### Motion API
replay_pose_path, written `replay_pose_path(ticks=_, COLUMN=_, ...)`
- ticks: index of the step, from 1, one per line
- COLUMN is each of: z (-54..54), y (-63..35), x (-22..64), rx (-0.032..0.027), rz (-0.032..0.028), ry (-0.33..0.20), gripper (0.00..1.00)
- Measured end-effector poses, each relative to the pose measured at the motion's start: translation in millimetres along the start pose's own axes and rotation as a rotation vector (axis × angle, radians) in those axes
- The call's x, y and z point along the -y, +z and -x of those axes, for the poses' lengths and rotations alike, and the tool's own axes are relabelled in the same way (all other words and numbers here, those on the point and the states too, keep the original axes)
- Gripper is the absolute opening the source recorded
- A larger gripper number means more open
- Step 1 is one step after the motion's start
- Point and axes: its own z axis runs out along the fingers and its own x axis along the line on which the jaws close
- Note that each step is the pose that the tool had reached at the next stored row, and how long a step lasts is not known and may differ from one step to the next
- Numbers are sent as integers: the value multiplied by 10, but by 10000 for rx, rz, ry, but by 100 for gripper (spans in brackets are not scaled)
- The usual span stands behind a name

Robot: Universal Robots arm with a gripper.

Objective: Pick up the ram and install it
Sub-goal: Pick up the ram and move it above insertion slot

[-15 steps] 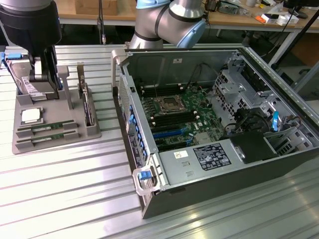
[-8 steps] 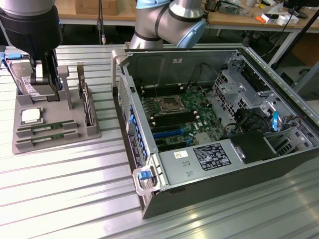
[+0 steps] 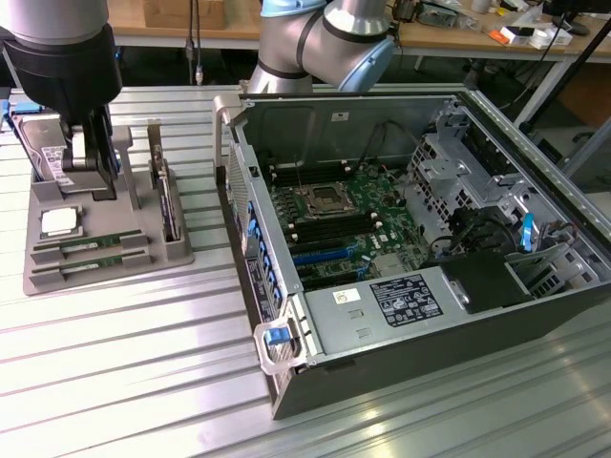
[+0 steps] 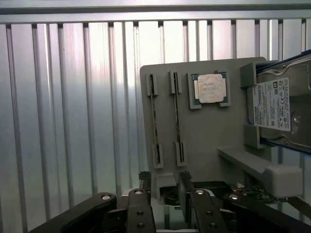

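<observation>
A shiny metal worktop (image 3: 124, 372) with long grooves carries everything. Nearest on it is an open computer box (image 3: 401, 286), lying on its side so the green board inside shows.

At the exterior view's left sits a gray tray (image 3: 105, 275). In the near part of the tray lie one ram stick (image 3: 91, 245) and a second ram stick (image 3: 95, 262). They are thin and green, side by side, each in its own slot. Both are apart from the hand. Just behind them lies a square silver chip (image 3: 59, 221).

Farther back, the hand (image 3: 88, 181) hangs over the far end of the tray. In the wrist view its two fingers (image 4: 141, 194) stand wide apart with nothing between them. Beside the hand stands a hard drive (image 3: 40, 143) with a white label. Far behind is another worktop (image 3: 449, 40) with small bits on it.
</observation>
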Motion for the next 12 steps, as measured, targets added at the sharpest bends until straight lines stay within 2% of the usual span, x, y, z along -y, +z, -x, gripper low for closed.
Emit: replay_pose_path(ticks=12, z=-5, y=122, x=2, rx=-1, rz=2, ry=-54, gripper=36)
